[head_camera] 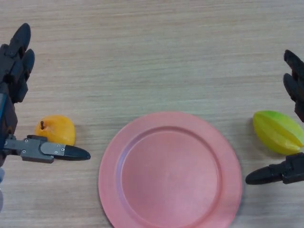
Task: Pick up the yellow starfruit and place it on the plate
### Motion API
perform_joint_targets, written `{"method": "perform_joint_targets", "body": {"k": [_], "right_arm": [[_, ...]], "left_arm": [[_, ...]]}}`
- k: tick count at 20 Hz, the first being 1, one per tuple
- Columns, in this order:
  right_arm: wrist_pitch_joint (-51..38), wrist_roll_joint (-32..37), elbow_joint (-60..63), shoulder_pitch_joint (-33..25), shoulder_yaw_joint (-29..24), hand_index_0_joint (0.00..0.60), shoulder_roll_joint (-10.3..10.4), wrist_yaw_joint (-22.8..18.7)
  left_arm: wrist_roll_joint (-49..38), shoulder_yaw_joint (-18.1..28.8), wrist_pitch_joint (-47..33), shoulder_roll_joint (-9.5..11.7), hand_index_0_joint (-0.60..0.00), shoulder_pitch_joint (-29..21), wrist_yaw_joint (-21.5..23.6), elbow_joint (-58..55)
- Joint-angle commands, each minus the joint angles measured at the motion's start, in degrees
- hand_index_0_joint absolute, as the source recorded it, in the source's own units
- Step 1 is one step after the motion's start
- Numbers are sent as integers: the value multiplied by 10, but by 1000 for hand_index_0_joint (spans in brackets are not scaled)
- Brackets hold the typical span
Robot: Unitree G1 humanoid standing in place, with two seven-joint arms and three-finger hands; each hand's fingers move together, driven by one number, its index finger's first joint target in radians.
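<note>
Pink plate (110, 190) between orange fruit (58, 129) and yellow-green starfruit (278, 131)

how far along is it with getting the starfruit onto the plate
Nothing is done yet: the starfruit lies on the table right of the pink plate, which holds nothing. The right robot hand is open around the fruit, fingers above, thumb below, without gripping. Grasping, lifting and placing remain. The left robot hand is open by an orange fruit.

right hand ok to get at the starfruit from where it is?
Probably yes. The right hand is open, its fingers above and its thumb below the starfruit, which lies on the bare table right of the pink plate. Nothing lies between hand and fruit.
</note>
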Motion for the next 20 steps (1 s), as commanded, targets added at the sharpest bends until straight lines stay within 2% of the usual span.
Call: {"method": "perform_joint_targets", "body": {"k": [1,5,12,13,14,15,16,17,18,19,20], "right_arm": [[-140,-23,33,-37,-52,0,-35,-27],[-239,-46,178,-75,-52,0,-60,-62],[-377,-59,414,-133,-44,0,-98,-118],[-388,-56,437,-138,-41,50,-101,-122],[-391,-58,441,-139,-40,151,-101,-124],[-400,-63,454,-141,-36,300,-102,-128],[-409,-70,465,-143,-32,400,-102,-131],[-434,-117,507,-153,-24,542,-110,-156],[-445,-149,533,-161,-20,600,-115,-173],[-437,-172,538,-165,-18,600,-118,-200],[-430,-170,531,-163,-18,600,-117,-204]], "left_arm": [[10,16,-52,12,0,-6,12,-41],[-11,25,-28,14,0,-9,6,-57],[7,38,-60,8,0,16,-9,-61],[8,43,-57,9,0,17,-14,-63],[8,44,-56,9,0,17,-14,-63],[8,47,-52,10,0,17,-17,-65],[7,49,-49,10,0,18,-20,-67],[5,56,-45,9,0,21,-25,-71],[4,59,-44,8,0,24,-27,-74],[2,62,-49,6,0,23,-23,-75],[1,63,-52,6,0,23,-21,-74]]}}
